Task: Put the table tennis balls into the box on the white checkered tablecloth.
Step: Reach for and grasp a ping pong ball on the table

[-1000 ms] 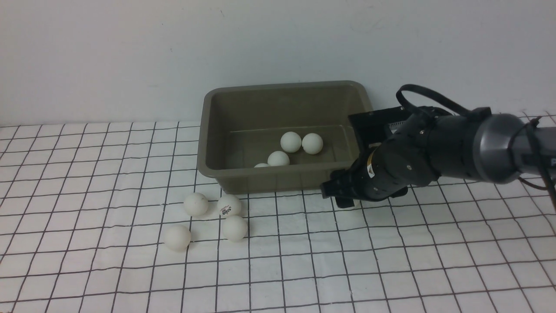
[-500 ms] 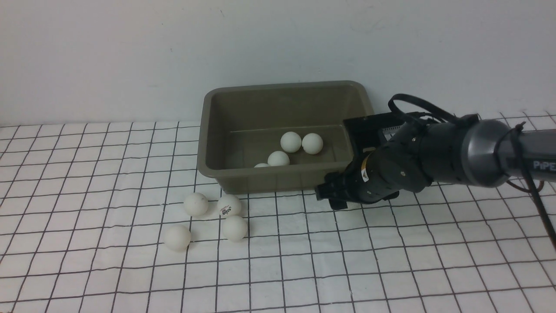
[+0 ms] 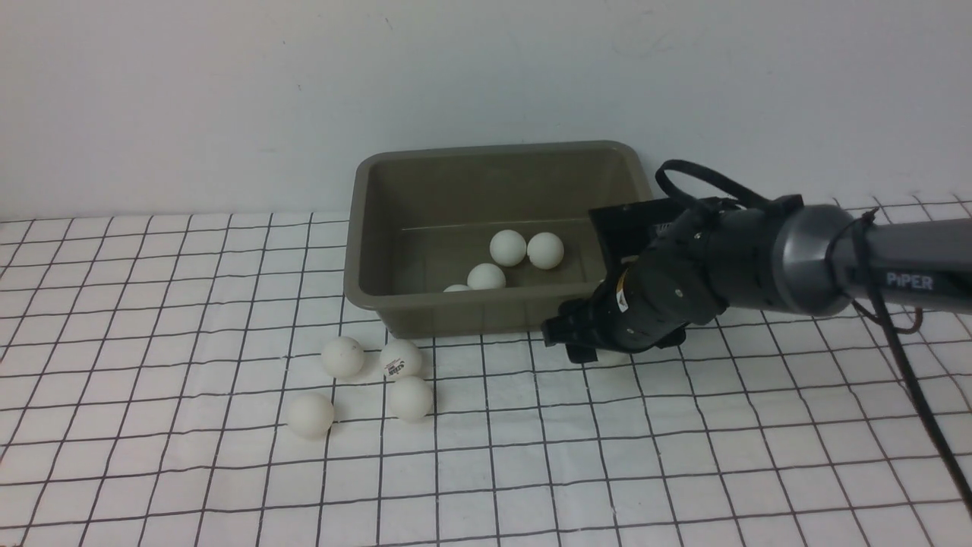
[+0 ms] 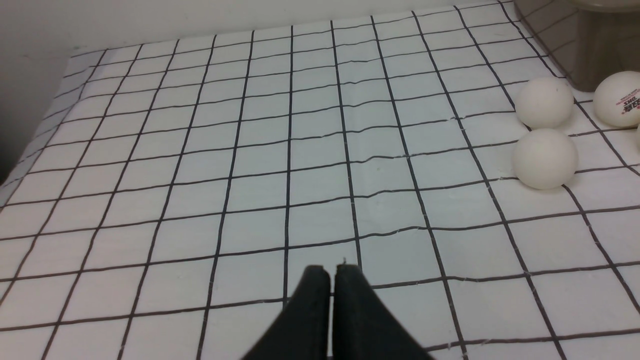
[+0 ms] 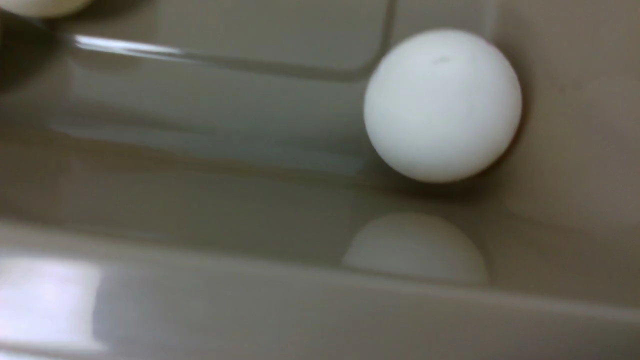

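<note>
- Four balls (image 3: 401, 358) lie loose on the cloth (image 3: 152, 304), just off the box's (image 3: 486, 315) near-left corner; four more show inside.
- The right gripper (image 3: 566, 342), fingers spread with a white ball partly seen between them, hangs at the box's near-right corner, and the loose balls are to its left.
- The left gripper (image 4: 332, 270) is clenched on nothing.

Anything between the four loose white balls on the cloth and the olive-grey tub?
Nothing visible does. The four matte white table tennis balls lie on the white checkered tablecloth before the olive-grey plastic tub's near-left corner; only its own near wall must be cleared.
</note>
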